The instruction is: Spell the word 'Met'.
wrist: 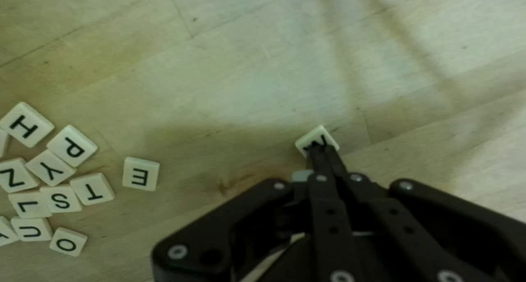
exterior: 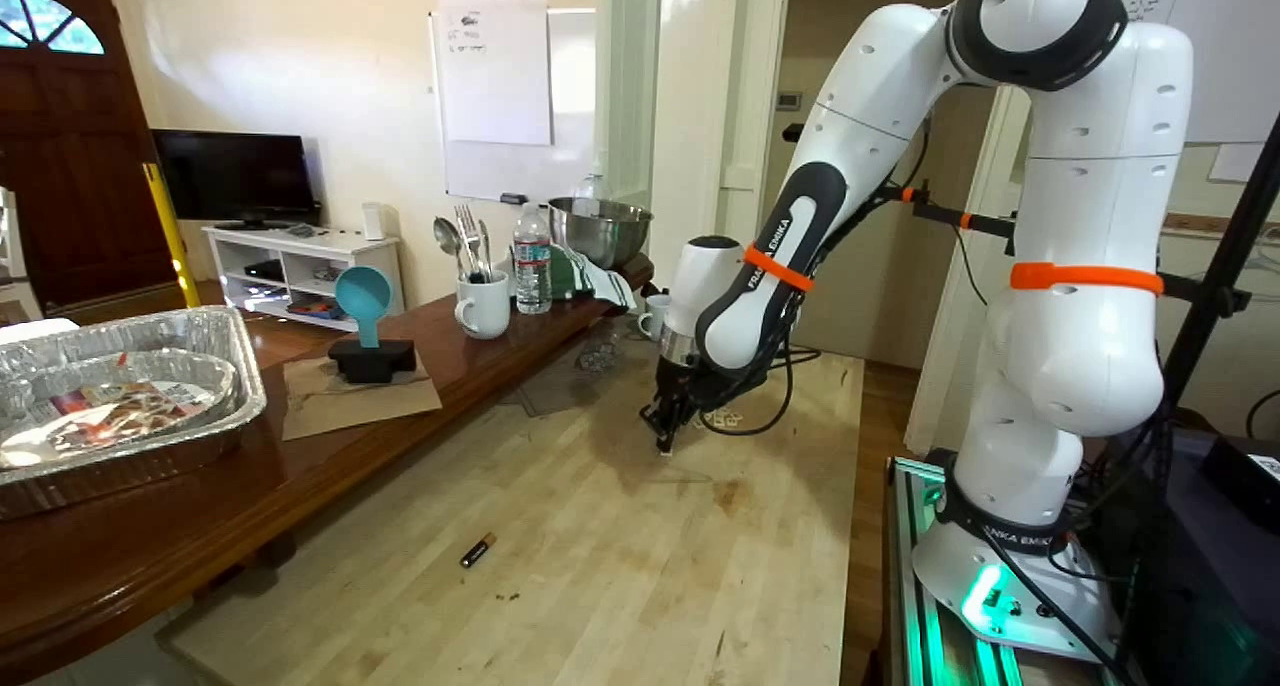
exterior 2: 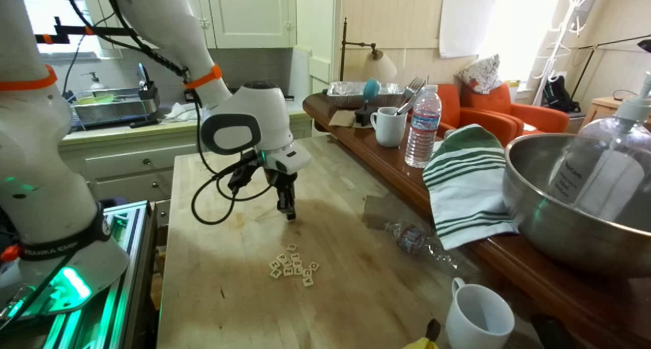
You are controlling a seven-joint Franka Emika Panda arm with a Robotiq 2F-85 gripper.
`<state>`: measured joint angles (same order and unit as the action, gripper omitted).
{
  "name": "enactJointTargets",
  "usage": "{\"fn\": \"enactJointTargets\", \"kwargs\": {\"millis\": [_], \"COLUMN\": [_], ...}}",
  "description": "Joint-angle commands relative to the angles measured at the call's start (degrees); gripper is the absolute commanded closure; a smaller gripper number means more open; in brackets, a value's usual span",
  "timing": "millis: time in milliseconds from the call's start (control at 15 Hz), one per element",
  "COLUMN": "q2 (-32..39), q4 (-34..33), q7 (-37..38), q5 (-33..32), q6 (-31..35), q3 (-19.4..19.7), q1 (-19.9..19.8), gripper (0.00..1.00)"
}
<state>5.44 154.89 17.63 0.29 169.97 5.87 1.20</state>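
Observation:
My gripper (wrist: 322, 148) is shut, with its fingertips together on top of a cream letter tile (wrist: 317, 135) in the wrist view. The fingertips cover part of that tile's letter, possibly an M. The tile lies on the wooden table, and its white edge (exterior: 666, 453) shows under the gripper (exterior: 660, 434) in an exterior view. The E tile (wrist: 140, 174) lies apart, to the left in the wrist view. The T tile (wrist: 92, 189) is farther left, touching the S tile (wrist: 61, 198) at the cluster's edge. The gripper (exterior 2: 289, 215) also shows in an exterior view.
Several other tiles, among them H (wrist: 27, 124), P (wrist: 72, 145) and O (wrist: 68, 241), lie clustered at the left. A battery (exterior: 478, 550) lies on the table. A mug (exterior 2: 480, 313), a banana (exterior 2: 423, 344) and a lying bottle (exterior 2: 413, 239) are near the raised brown counter (exterior 2: 366, 153).

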Motion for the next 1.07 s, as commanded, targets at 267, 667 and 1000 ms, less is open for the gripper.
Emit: {"fn": "enactJointTargets", "kwargs": {"millis": [267,667,1000], "q2": [-0.48,-2.85,-6.46], "q4": [2.93,2.45,4.05], "q7": [2.53,-1.44,-2.32], "q5": [-3.53,-0.17,2.04], "q6": [2.58,1.93,2.39], "q3": [0.39,-1.82,-2.60], "q1": [0.75,-0.26,-0.79], "gripper": [1.00,1.00,1.00]}}
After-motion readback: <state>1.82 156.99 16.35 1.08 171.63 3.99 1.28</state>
